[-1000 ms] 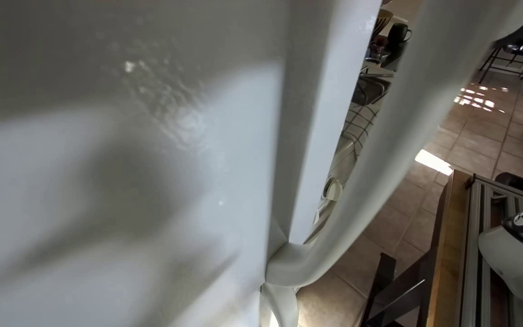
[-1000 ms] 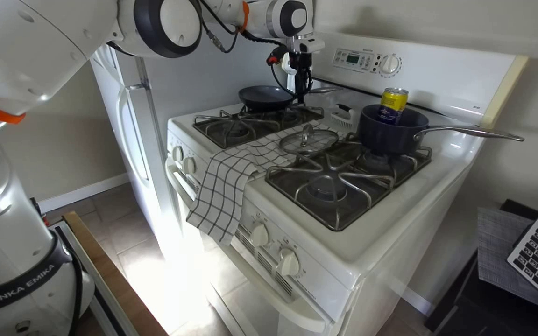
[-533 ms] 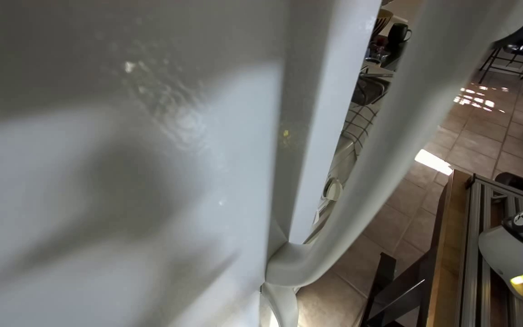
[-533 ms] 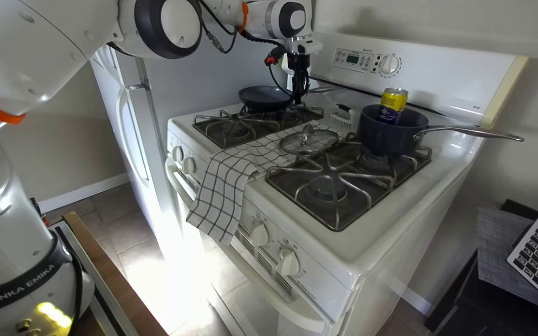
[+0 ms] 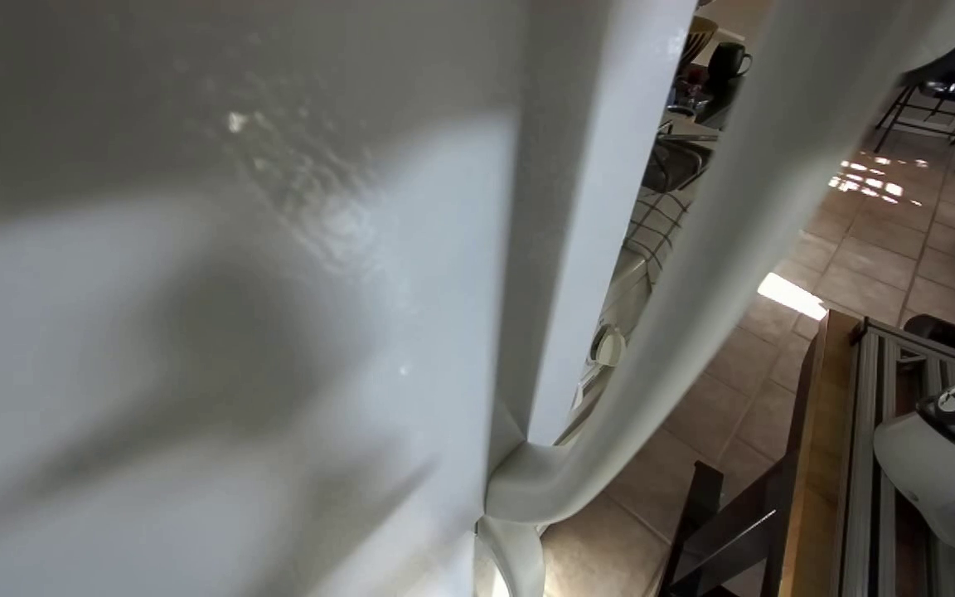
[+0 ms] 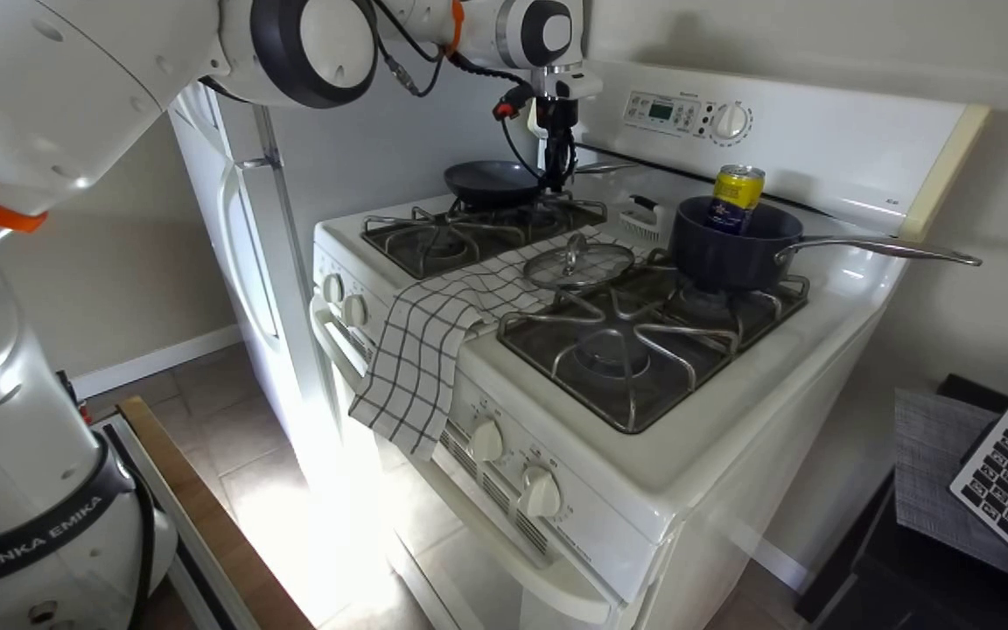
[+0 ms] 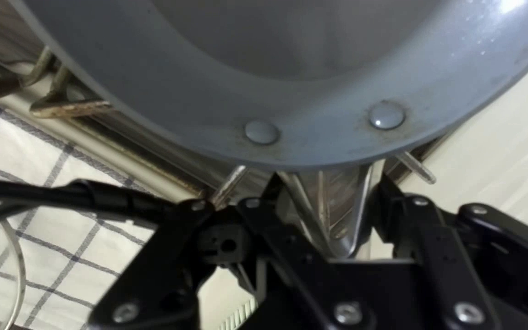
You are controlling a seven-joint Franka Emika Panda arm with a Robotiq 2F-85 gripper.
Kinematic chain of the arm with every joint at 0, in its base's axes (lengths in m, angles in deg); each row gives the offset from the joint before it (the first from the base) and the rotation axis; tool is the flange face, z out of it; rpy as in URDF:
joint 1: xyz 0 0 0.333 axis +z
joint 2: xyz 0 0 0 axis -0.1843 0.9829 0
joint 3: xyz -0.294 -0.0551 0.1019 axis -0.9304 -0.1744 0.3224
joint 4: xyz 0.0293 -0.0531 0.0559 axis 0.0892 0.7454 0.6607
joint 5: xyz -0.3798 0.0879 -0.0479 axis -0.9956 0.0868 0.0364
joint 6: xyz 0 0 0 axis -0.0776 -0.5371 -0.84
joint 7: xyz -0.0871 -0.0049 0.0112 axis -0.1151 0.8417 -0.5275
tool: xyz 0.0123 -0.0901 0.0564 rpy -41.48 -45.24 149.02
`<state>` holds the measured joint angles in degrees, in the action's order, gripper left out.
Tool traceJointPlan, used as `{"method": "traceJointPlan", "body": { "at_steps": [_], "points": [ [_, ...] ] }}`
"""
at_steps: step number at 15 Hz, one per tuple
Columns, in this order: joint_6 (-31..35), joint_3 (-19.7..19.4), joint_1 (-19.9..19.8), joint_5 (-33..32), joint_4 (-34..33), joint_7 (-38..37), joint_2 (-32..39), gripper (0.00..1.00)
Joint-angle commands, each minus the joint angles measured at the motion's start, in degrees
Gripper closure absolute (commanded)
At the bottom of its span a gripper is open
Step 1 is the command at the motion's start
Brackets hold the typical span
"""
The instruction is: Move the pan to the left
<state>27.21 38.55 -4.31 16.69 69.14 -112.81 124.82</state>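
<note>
The pan [image 6: 493, 179], a dark shallow skillet, rests on the back burner beside the fridge, its metal handle [image 6: 605, 167] pointing toward the stove's back panel. My gripper [image 6: 558, 182] points down over that handle, close to the pan's rim. From the wrist view, the grey inside of the pan [image 7: 310, 105] with two rivets fills the top. Below the rim, the black fingers [image 7: 385, 201] bear on both sides of the V-shaped handle base [image 7: 358, 215], so the gripper [image 7: 329, 185] is shut on it. The rest of the handle is hidden by the gripper body.
A saucepan [image 6: 731, 254] holding a yellow can [image 6: 738, 188] stands on the right back burner. Between the burners lie a checked towel [image 6: 425, 350] and a glass lid [image 6: 578, 265]. The fridge [image 6: 381, 131] borders the pan's left side.
My gripper has shifted slightly left in the exterior view and its fingers have drawn in around the handle. The pan has edged very slightly left too.
</note>
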Motion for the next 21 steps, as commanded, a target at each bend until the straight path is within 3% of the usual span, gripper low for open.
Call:
{"method": "traceJointPlan", "body": {
  "at_steps": [1, 3, 7, 15, 21],
  "points": [
    [-2.6, 0.4, -0.5, 1.1, 0.5, -0.8, -1.4, 0.83],
    [-3.6, 0.4, -0.7, 1.2, 0.8, -1.1, -1.8, 0.85],
    [-3.3, 0.7, -1.8, 2.8, 1.8, -3.1, -2.3, 1.00],
    [-8.2, 2.1, -6.6, 10.8, 3.0, -1.7, -4.4, 1.00],
    [-12.2, 6.8, -13.9, 21.8, 2.7, 0.9, -4.1, 1.00]
  ]
}}
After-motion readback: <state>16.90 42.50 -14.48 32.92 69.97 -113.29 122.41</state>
